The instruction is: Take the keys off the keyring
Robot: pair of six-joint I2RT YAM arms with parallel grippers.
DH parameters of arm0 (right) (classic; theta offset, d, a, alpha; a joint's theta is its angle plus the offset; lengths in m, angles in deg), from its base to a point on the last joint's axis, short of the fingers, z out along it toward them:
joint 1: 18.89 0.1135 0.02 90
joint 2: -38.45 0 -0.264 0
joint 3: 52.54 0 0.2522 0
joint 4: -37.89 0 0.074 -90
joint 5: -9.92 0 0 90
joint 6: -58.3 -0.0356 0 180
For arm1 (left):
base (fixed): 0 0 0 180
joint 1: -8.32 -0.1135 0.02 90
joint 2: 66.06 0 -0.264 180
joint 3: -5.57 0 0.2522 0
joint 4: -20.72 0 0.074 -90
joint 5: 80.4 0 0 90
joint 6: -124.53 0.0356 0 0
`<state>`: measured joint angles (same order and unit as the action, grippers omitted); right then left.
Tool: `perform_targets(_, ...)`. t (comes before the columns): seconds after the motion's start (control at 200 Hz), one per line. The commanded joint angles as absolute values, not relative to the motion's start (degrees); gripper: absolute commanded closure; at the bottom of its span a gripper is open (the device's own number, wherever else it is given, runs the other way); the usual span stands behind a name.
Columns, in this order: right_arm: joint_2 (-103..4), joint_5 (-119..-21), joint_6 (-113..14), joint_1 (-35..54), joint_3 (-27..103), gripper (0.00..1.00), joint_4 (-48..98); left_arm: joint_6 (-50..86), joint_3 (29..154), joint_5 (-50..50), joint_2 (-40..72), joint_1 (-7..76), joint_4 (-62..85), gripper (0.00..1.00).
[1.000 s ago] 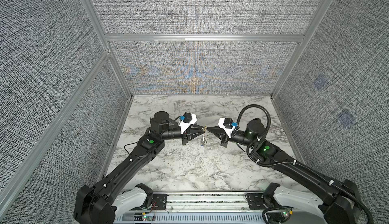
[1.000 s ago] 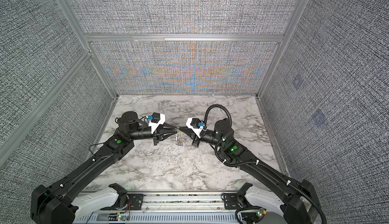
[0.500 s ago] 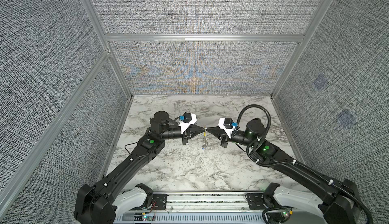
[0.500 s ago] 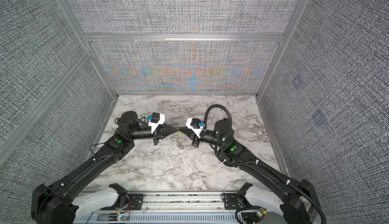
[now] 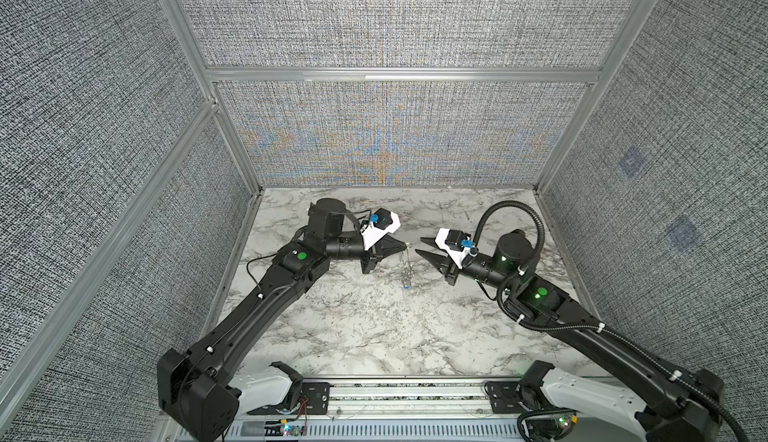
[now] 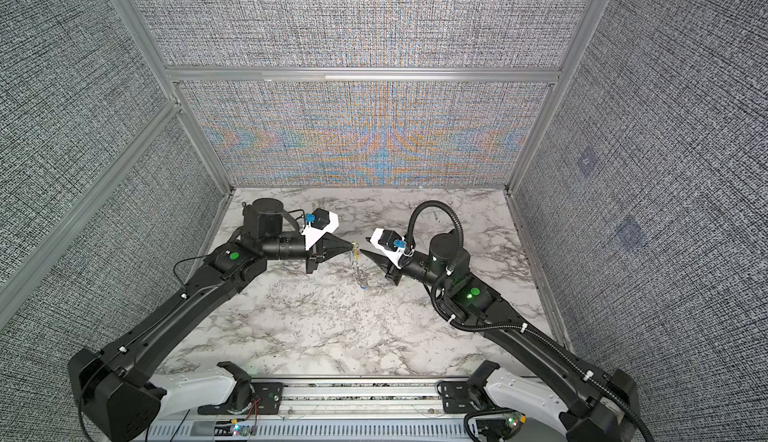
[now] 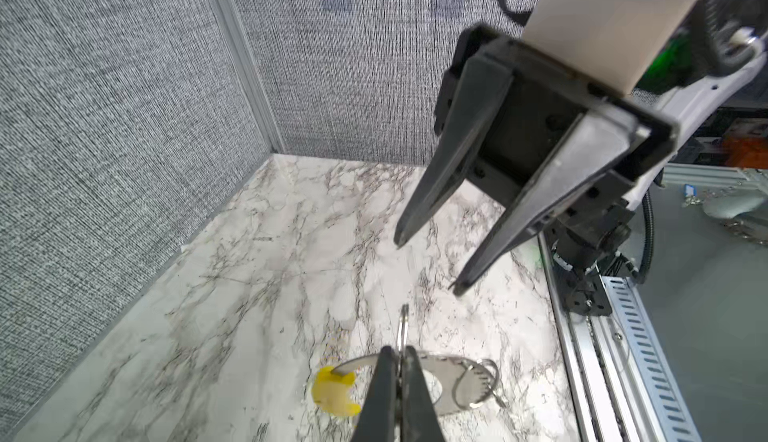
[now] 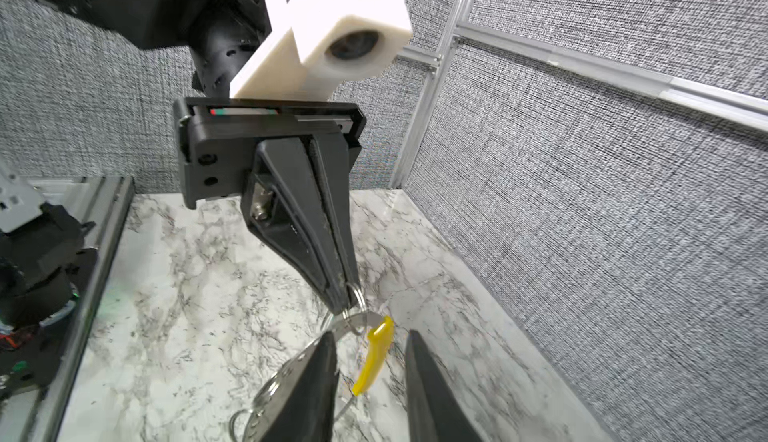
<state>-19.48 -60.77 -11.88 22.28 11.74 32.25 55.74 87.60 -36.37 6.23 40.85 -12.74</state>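
My left gripper is shut on a small steel ring at the top of the keyring, which hangs from it above the marble floor. In the left wrist view the keyring's grey hoop and its yellow sleeve lie just behind my shut fingers. A blue-headed key dangles at the bottom of the bunch; the pale key I cannot pick out. My right gripper stands open just right of the ring, touching nothing. In the right wrist view the yellow sleeve shows between its open fingers, farther off.
Grey fabric walls with aluminium posts close in the marble floor on three sides. A metal rail runs along the front edge between the two arm bases.
The right gripper has opened, let go of the keyring and drawn back to the right. The keyring now hangs from the left gripper alone.
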Motion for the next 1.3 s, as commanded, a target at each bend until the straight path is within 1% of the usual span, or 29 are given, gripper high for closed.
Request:
perform_targets(0.0,-19.36,-64.33,-7.02,22.26,12.98,0.70,25.71,62.31,91.90,-32.63,8.29,41.34,-25.86,1.00)
perform_targets(0.205,-21.04,-62.33,-7.78,22.74,13.43,0.73,25.53,65.56,99.09,-30.39,11.91,42.50,-34.11,1.00)
perform_targets(0.435,-22.54,-62.33,-8.28,23.73,13.63,0.78,26.49,65.95,101.79,-28.47,13.92,44.26,-36.59,1.00)
perform_targets(0.926,-24.83,-62.67,-9.77,24.16,13.82,0.83,26.45,66.43,102.73,-28.19,14.53,45.41,-37.25,1.00)
perform_targets(1.296,-24.60,-63.90,-11.00,24.11,13.85,0.83,27.67,67.49,102.47,-27.37,14.39,46.02,-37.86,1.00)
